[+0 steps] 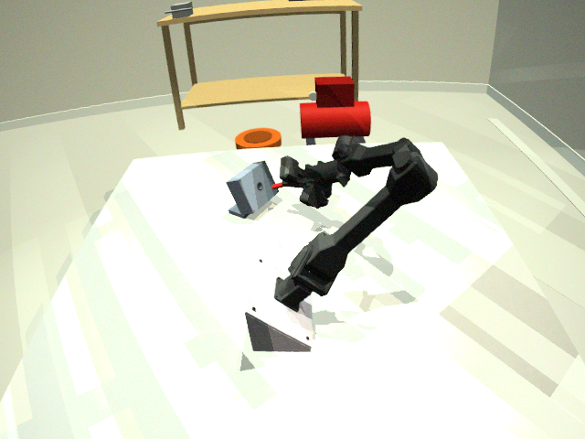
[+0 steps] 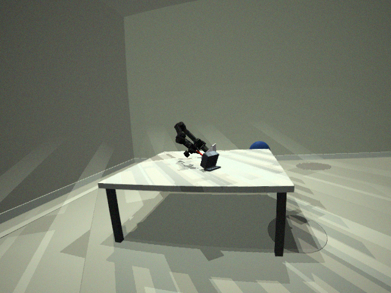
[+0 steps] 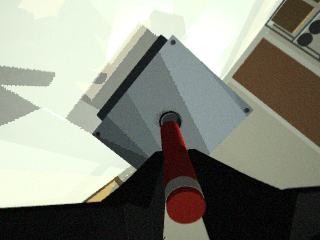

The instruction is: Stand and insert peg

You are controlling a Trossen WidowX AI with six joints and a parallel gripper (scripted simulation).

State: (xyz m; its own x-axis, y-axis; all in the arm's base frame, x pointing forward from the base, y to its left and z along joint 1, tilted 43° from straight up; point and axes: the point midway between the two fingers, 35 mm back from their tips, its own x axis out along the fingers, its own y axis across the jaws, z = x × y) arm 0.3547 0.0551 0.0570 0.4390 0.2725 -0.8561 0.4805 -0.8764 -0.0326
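Note:
The red peg (image 1: 277, 186) (image 2: 199, 152) (image 3: 174, 145) is in the air, held slantwise. Its end with the white band (image 3: 183, 185) is toward the wrist camera, and its plain end points at the sloped panel (image 1: 246, 191) (image 2: 209, 160) (image 3: 200, 100). My gripper (image 1: 285, 184) (image 2: 197, 150) (image 3: 175, 158) is shut on the peg. In the wrist view the plain end overlaps the lower part of the hole (image 3: 170, 115). The top view shows a gap between the plain end and the hole (image 1: 259, 186), so the peg is outside it.
The panel stands on a dark foot on the white table (image 1: 155, 264) (image 2: 249, 176). The arm's wedge-shaped base mount (image 1: 279, 333) is at the near side. Beyond the table are a wooden shelf (image 1: 255, 90), a red tank (image 1: 335, 119) and an orange ring (image 1: 242, 140).

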